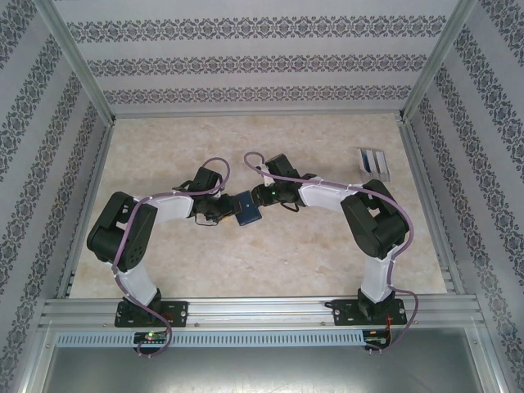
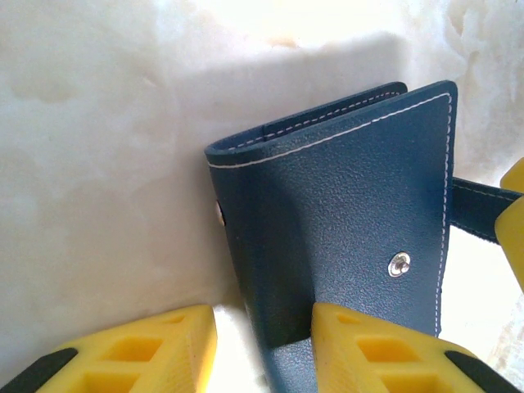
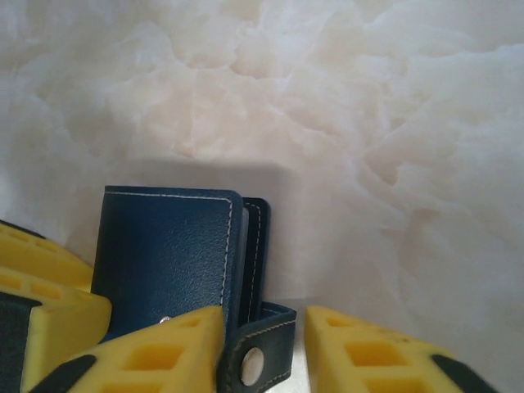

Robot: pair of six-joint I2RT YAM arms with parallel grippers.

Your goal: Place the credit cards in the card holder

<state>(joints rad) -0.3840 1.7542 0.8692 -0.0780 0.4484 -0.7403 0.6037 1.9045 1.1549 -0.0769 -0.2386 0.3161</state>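
Navy card holder [image 2: 344,213] stands with its edge inside the part-open left hand [image 2: 262,319]; the right hand [image 3: 264,321] is apart around its snap strap [image 3: 254,362].

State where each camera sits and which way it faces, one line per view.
Top external: above and behind the robot, facing down on the table; left arm and right arm show.
Left wrist: on the left arm, facing along the left gripper at the wallet.
Right wrist: facing along the right gripper at the wallet's strap.
Shared: all show the wallet.
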